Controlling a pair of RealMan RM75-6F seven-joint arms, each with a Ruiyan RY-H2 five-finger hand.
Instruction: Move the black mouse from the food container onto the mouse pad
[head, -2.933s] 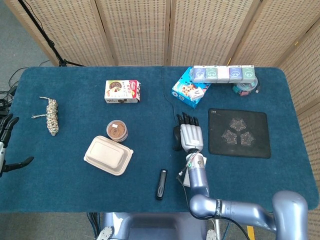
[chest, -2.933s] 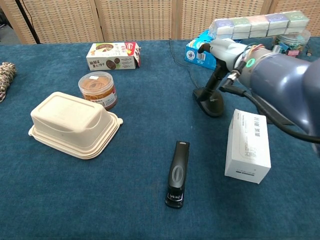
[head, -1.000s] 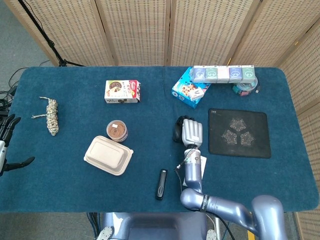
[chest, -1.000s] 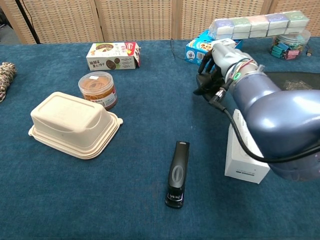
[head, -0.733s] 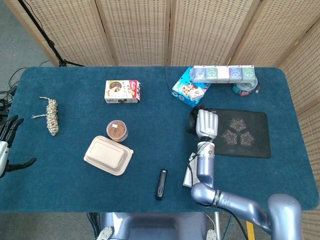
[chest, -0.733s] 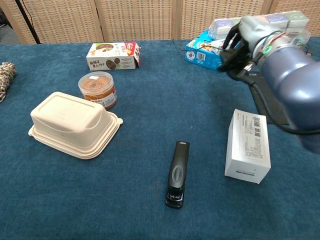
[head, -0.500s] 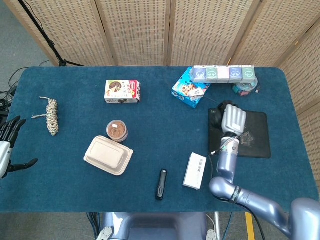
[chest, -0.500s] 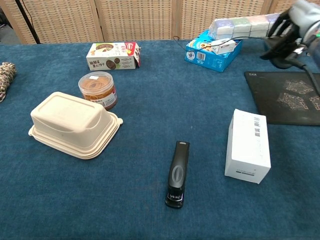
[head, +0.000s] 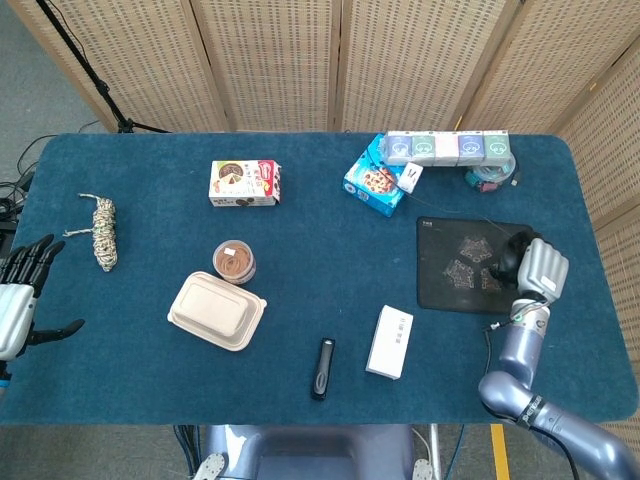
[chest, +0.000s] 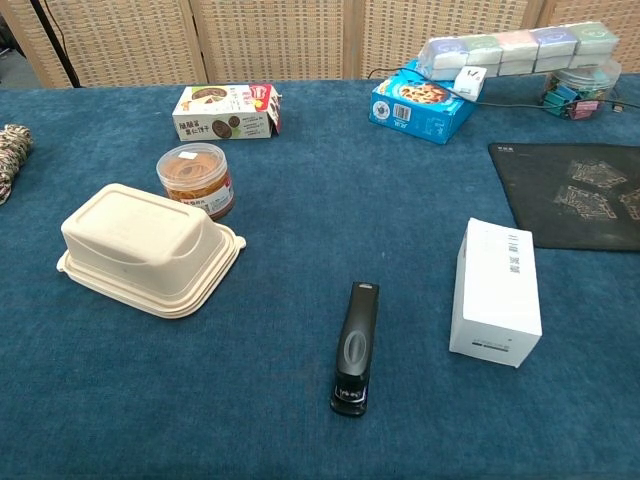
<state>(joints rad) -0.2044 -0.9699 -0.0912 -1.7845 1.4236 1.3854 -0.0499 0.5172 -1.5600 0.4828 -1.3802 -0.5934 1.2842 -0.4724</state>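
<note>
In the head view the black mouse (head: 509, 257) is over the right part of the black mouse pad (head: 447, 243), and my right hand (head: 541, 268) grips it from above and hides most of it. Whether the mouse touches the pad I cannot tell. Its thin cable (head: 487, 221) runs off toward the back of the table. The beige food container (head: 217, 311) lies closed at the left-centre, far from both hands. My left hand (head: 17, 303) hangs off the table's left edge, fingers spread and holding nothing. The chest view shows the pad (chest: 572, 195) and container (chest: 145, 249), but no hand.
A white box (head: 390, 342) and a black stapler (head: 322, 368) lie in front of the pad. A brown jar (head: 234, 262) stands behind the container. A cookie box (head: 244, 183), a blue snack box (head: 375, 180), a row of small boxes (head: 448, 148) and a rope bundle (head: 102, 232) lie farther back.
My right hand carried the mouse from the table's middle rightward, across the pad to its right part. It has left the chest view. The left hand barely moved.
</note>
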